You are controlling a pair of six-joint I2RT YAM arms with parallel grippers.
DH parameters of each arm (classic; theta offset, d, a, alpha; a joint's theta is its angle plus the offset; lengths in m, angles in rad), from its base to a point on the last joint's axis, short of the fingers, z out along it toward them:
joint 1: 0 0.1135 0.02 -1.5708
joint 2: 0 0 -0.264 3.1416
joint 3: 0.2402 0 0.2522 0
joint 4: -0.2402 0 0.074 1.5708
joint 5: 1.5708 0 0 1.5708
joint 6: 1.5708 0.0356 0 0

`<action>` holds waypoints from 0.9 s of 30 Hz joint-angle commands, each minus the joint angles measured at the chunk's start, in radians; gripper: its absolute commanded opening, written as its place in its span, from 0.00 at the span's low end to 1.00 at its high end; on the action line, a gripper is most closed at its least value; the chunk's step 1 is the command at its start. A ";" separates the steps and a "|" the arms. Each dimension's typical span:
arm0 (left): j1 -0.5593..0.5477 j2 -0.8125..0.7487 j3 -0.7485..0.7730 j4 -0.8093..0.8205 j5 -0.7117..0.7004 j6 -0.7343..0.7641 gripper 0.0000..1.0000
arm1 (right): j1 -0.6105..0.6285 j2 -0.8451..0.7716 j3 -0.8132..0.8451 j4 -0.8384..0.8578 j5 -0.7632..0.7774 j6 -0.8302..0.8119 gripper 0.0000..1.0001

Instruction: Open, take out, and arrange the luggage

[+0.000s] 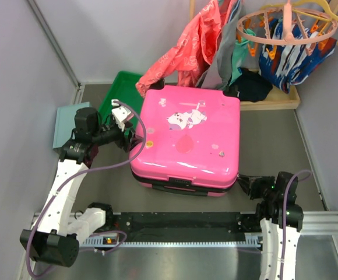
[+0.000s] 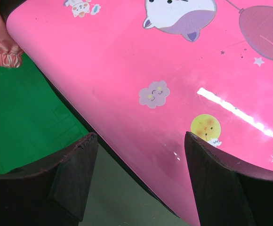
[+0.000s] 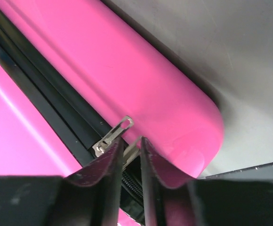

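The luggage (image 1: 186,140) lies flat and closed in the middle of the worktop (image 1: 274,140), sticker side up, black zip band facing the arms. The left claw (image 2: 139,160) sits at the case's left edge, jaws wide apart and holding nothing, pink shell showing between the fingers (image 2: 75,174). Right under that edge is the green tray (image 1: 118,87), tucked against the back-left corner, and a pale teal box (image 1: 67,125) lies just outside the left arm. Over on the right, at the near corner, the right claw (image 3: 131,147) is pinched almost closed on a silver zip pull (image 3: 132,151), with a second pull (image 3: 114,135) just beside it on the black band. Behind the case, hanging clothes (image 1: 183,49) droop onto its back edge, crowding that side.
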 commanded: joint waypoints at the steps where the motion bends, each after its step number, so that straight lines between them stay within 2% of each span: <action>1: -0.004 0.003 -0.007 0.049 0.006 -0.002 0.79 | -0.005 -0.003 0.042 -0.029 -0.032 -0.063 0.26; 6: -0.004 -0.002 -0.006 0.046 0.005 -0.003 0.79 | -0.004 0.003 0.013 -0.007 -0.050 -0.067 0.29; 8: -0.004 0.000 -0.006 0.043 0.002 0.000 0.79 | -0.005 0.018 0.034 0.024 -0.026 -0.137 0.30; 12: -0.004 -0.002 -0.007 0.038 -0.004 0.009 0.79 | -0.005 0.183 0.217 -0.009 0.144 -0.457 0.38; 13: -0.004 0.000 -0.007 0.040 -0.003 0.009 0.79 | -0.005 0.273 0.310 -0.018 0.218 -0.599 0.43; 16: -0.004 0.009 -0.022 0.037 0.017 0.024 0.79 | -0.005 0.444 0.437 -0.009 0.208 -0.830 0.48; 18: -0.004 0.003 -0.036 0.006 0.081 0.087 0.79 | -0.005 0.497 0.468 0.005 0.147 -0.889 0.47; 22: -0.004 -0.012 0.008 -0.185 0.134 0.286 0.79 | -0.004 0.555 0.536 0.025 0.137 -1.005 0.47; 23: -0.004 -0.011 0.026 -0.286 0.131 0.308 0.80 | -0.004 0.554 0.547 0.052 0.131 -1.025 0.48; 27: -0.004 -0.017 0.106 -0.521 0.166 0.449 0.82 | -0.004 0.544 0.600 0.150 0.067 -1.100 0.52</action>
